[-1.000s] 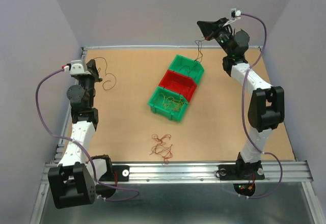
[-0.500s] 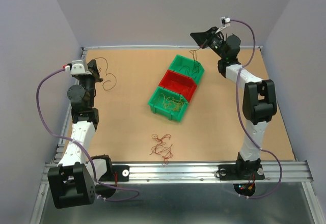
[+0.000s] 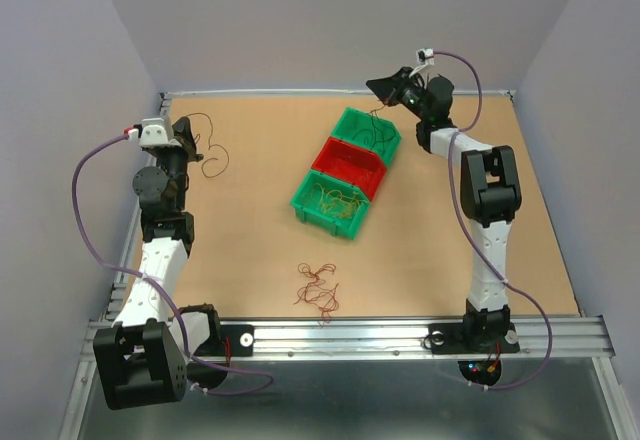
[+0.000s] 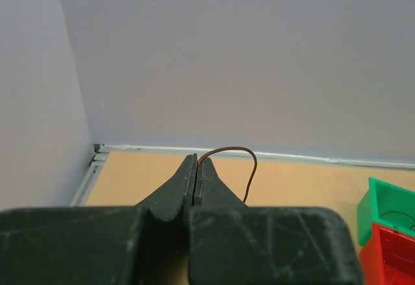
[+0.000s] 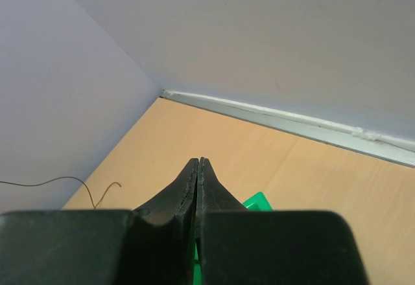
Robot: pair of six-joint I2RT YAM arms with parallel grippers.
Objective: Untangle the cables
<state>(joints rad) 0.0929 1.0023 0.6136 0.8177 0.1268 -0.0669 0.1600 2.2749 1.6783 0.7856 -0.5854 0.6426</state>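
On your left, the left end effector (image 4: 196, 160) is clenched on a dark cable (image 4: 241, 153). The cable arcs out of the tips and drops to the worktop (image 3: 250, 240) near the far left corner, where the rest of it lies in loose loops.

Near the front edge, about mid-width, a red-brown clump (image 3: 318, 288) lies on the bare worktop, well apart from both arms.

Right of centre you have three bins touching in a slanted row. The near green bin (image 3: 305, 207) holds a tangle of yellow-orange strands. You cannot tell from above what is in the red bin (image 3: 372, 172) in the middle. The far green bin (image 3: 348, 118) holds a few dark loops.

Your right end effector (image 5: 197, 162) hangs over the far green bin with its tips pressed together. From above, a thin dark strand (image 3: 378, 112) appears to hang from them into that bin.
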